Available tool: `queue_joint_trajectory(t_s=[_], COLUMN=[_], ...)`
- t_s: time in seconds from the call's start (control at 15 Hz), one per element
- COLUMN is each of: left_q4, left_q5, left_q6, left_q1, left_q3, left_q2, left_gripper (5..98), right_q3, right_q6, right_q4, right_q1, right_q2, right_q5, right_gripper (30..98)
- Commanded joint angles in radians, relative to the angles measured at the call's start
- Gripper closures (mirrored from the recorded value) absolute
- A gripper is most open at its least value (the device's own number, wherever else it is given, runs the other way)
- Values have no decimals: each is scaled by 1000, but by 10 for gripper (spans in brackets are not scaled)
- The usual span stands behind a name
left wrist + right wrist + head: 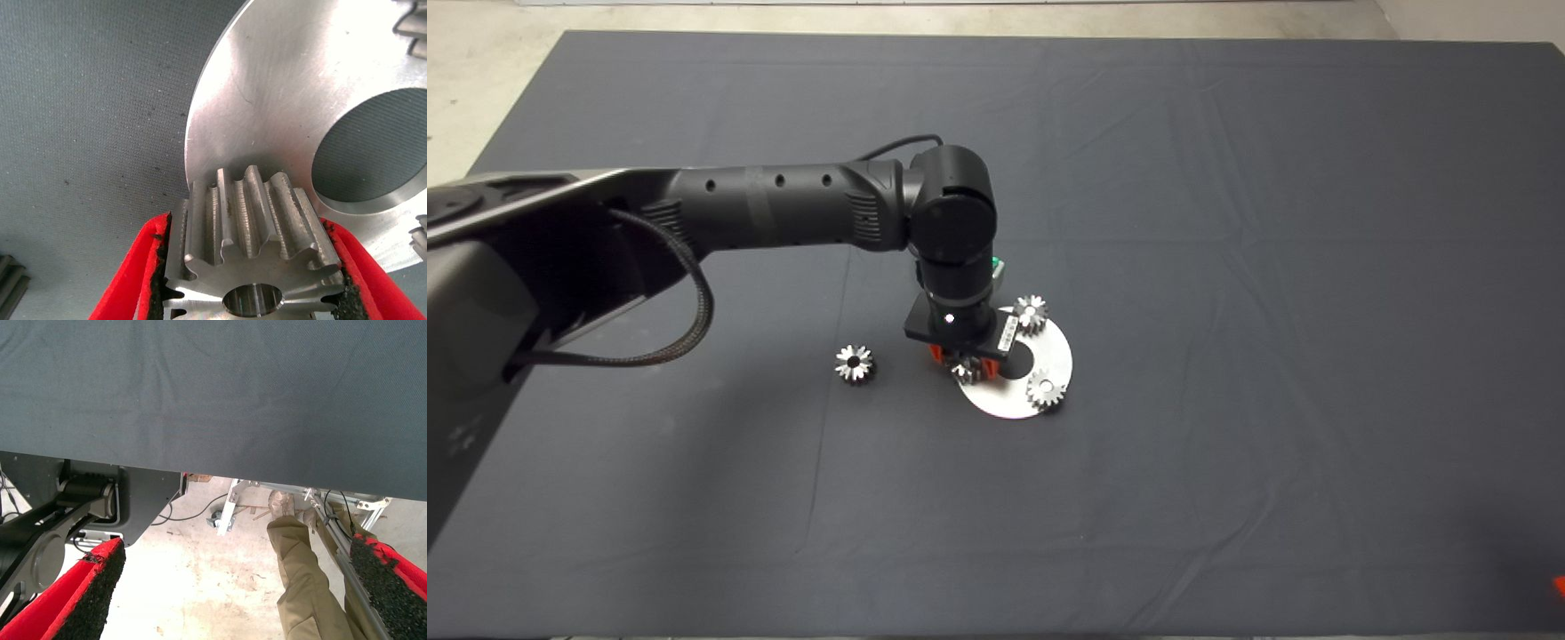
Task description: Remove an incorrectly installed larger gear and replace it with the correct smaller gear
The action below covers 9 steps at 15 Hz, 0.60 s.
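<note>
Left gripper [964, 363] reaches in from 9 o'clock and stands over the near-left rim of a round steel plate [1054, 356] at mat centre, its red fingers [130, 283] clamped on a steel gear [257, 257]. Whether this is the larger gear or the smaller one cannot be told here. Two more gears sit on the plate, one at approx. 12 o'clock [1031, 314], one at approx. 4 o'clock [1046, 388]; the plate's centre hole [377, 150] is open. A fourth gear [855, 363] lies alone on the dark mat [1227, 222], well apart at 9 o'clock from the plate. Wide bare mat all round, esp. toward 3 o'clock. White label [1005, 331] on the wrist, text unreadable. Right gripper [233, 587], parked at the lower right edge, fingers spread wide, nothing held; a person's leg [307, 587] shows beyond.
</note>
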Motion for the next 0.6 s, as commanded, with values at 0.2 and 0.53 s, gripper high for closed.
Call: queue_joint_trajectory(t_s=[0.2, 0.53], left_q4=[-121, -170], left_q5=[72, 74], left_q6=[20, 20], left_q1=[-118, -200], left_q3=[4, 47], left_q2=[4, -37], left_gripper=[583, 588], right_q3=[2, 1], right_q6=[14, 33], right_q4=[31, 31], right_q1=[8, 6], right_q2=[46, 54], right_q5=[-44, -44], right_gripper=[397, 397])
